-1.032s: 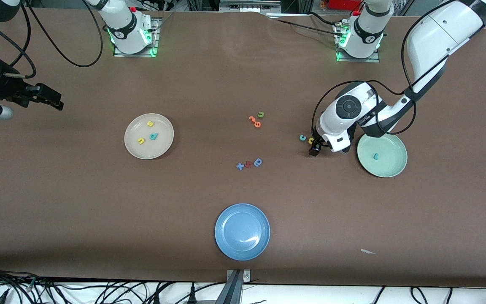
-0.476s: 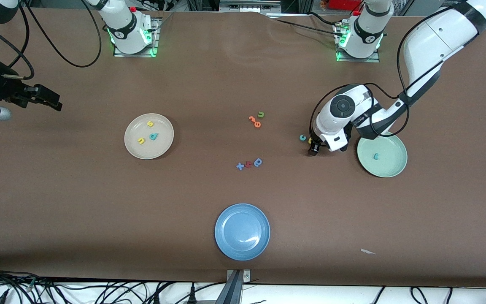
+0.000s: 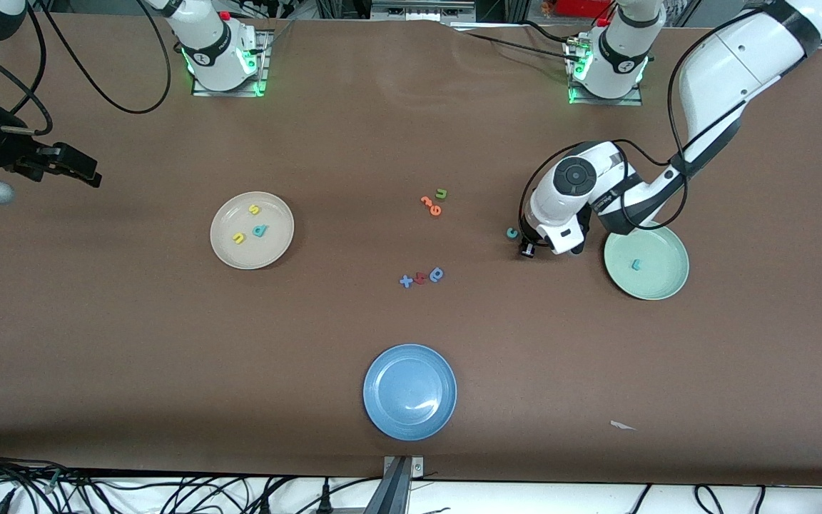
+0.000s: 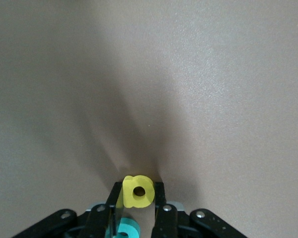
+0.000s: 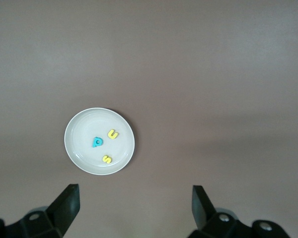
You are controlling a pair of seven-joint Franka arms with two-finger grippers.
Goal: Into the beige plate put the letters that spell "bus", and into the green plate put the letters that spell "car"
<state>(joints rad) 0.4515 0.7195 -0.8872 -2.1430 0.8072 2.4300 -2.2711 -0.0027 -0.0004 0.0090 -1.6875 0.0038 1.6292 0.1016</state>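
Since 1 s ago: left gripper [image 4: 138,198] closed on yellow "a" [image 4: 137,191], beside teal "c" [image 3: 511,233], near green plate [image 3: 675,282]. Right gripper [image 5: 134,203] waits w/ jaws apart. Risk: thin pinch, foam letter slips during lift.

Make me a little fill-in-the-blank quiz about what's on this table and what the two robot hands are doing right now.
1. The left gripper is pinching a small ____ letter.
2. The beige plate holds ____ letters.
3. The only letter lying in the green plate is the teal ____.
4. The right gripper hangs with its fingers ____ while that arm waits over the right arm's end of the table.

Missing words: yellow; three; r; open
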